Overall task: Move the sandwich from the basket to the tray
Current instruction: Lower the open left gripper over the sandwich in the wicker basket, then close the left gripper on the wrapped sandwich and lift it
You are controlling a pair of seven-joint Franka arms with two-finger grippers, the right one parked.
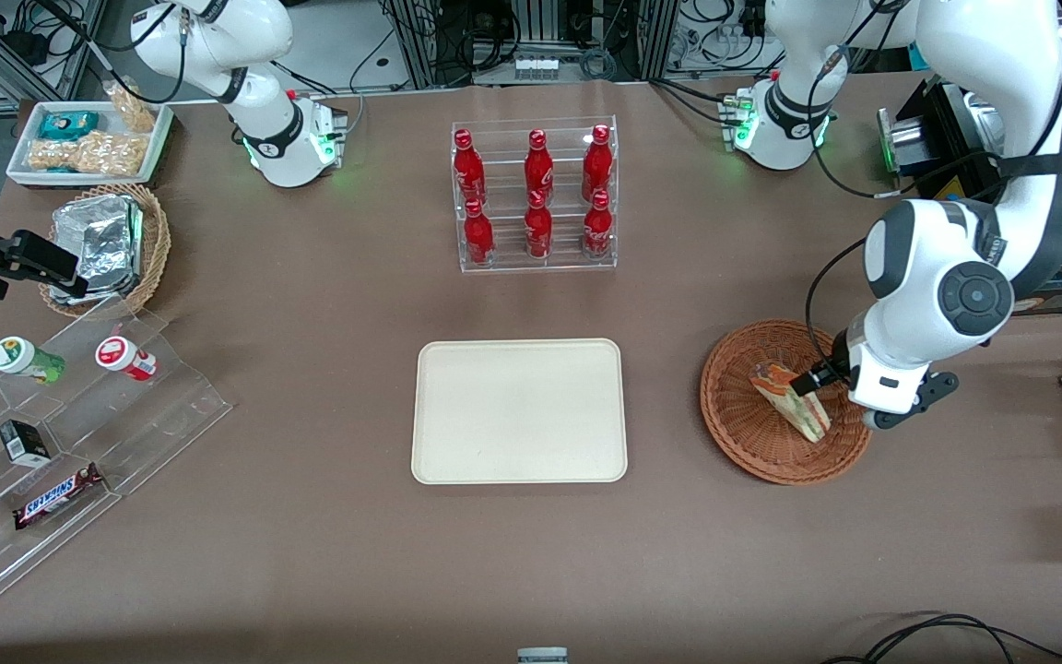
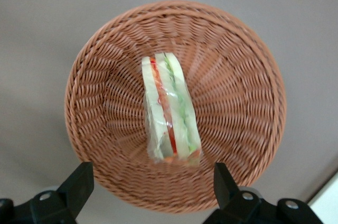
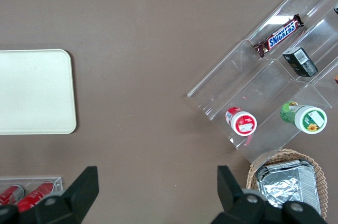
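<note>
Approach step: the gripper [image 2: 150, 184] hovers above the basket [image 2: 240, 102], fingers spread apart and empty, sandwich [image 2: 170, 110] lying in the basket. Next it likely must descend and straddle the wedge; the tray [image 1: 519, 410] stands well apart

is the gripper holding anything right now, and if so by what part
Nothing is held. The gripper hovers open above the basket, its fingers apart and clear of the sandwich lying inside.
</note>
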